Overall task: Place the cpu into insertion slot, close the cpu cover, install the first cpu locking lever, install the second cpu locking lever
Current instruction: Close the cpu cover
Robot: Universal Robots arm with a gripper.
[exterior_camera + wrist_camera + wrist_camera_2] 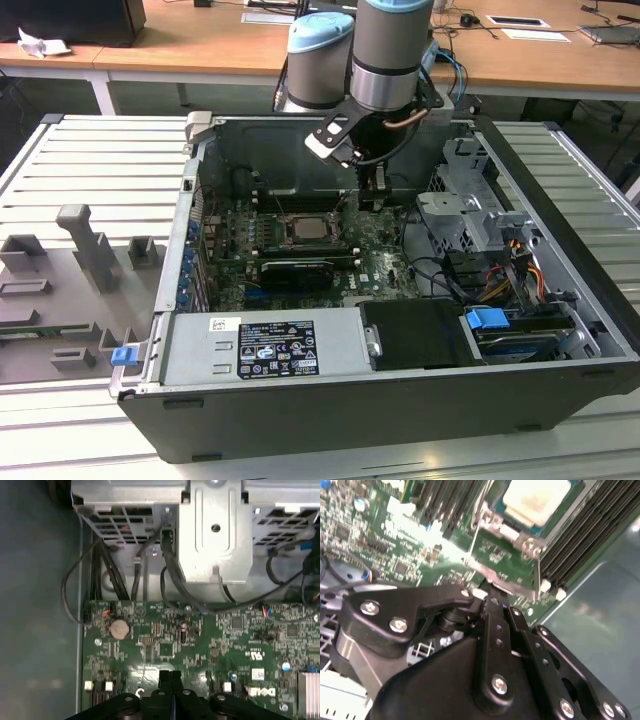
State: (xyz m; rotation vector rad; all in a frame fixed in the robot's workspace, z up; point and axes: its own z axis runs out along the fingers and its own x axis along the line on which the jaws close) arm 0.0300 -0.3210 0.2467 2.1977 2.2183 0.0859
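Quick headcount from my remote seat. One arm (390,40), one gripper (170,676), two fingers (164,681). One open computer case (400,420) and one green board (200,645) inside it. One cpu (536,497), one insertion slot (487,520). One graphics card (297,270), one power supply box (265,345) and one coin battery (119,628). In the first wrist view I count three small white connectors (88,685) along the board's edge. Blue plastic bits: more than two, among them one blue clip (123,355) and one blue handle (487,322). One crumpled paper (40,43) too. The memory slots (580,535) I can't count reliably.
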